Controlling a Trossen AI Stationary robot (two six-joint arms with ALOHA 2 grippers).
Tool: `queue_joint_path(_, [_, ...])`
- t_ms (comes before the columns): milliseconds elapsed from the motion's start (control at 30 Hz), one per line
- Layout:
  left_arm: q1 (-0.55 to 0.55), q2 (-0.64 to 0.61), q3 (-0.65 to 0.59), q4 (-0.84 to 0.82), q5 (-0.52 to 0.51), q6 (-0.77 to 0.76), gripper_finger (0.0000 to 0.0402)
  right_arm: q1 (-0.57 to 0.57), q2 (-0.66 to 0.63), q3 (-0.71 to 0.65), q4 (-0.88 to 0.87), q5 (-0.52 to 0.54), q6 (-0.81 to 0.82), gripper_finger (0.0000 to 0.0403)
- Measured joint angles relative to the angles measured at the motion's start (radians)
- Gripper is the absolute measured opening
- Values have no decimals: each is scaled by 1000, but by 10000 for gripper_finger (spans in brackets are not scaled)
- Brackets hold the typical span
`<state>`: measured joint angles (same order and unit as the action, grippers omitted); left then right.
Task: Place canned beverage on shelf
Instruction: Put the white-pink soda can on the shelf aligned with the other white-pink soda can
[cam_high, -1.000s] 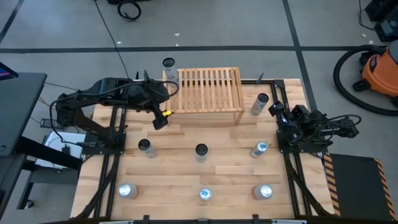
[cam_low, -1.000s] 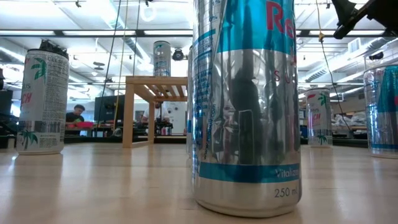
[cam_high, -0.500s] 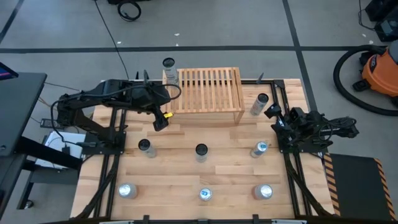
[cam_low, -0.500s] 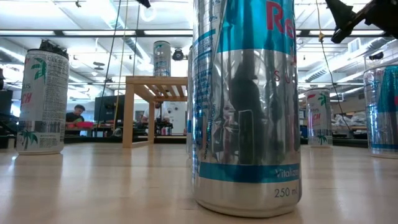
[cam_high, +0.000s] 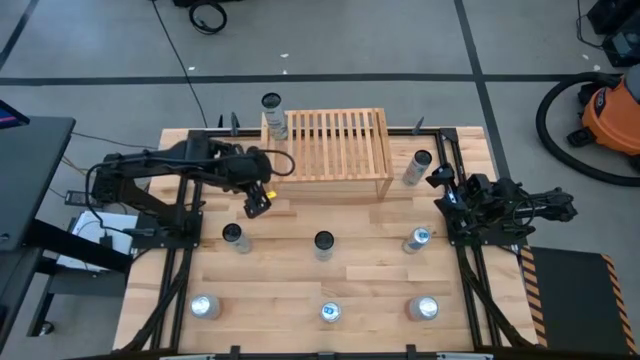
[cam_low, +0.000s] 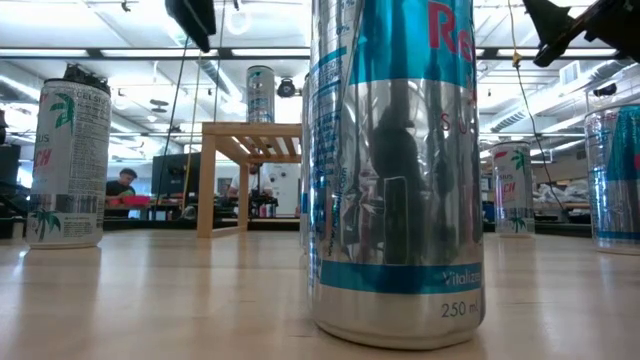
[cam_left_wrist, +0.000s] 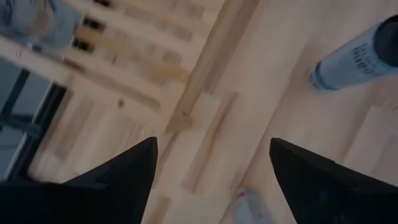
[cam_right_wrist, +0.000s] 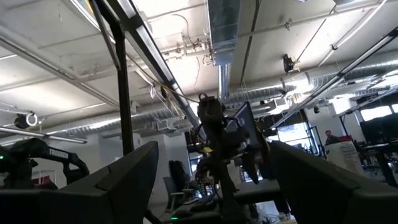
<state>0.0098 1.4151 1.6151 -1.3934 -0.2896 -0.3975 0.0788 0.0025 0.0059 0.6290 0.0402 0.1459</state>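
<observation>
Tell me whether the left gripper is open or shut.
Open: the left gripper shows bare table between its spread fingers, holding nothing.

From my low camera I read "250 m" and "Vitalize" along the blue bottom band of the nearest silver can (cam_low: 395, 170), with red letters "Re" cut off at its top. The white can (cam_low: 68, 165) with palm prints shows "H".

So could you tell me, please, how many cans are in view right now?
8. One on the shelf's back-left corner; one right of the shelf; three in a middle row; three along the front. None looks hidden.
</observation>
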Motion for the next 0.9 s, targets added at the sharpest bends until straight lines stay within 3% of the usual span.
queue_joint_path(533, [-173,-1,-4,-177,-48,-345,311,0,0,0,-32,-6,0,318])
queue_joint_path(900, [-258,-2,-20,-177,-51,-547,311,0,0,0,-76,-8,18,318])
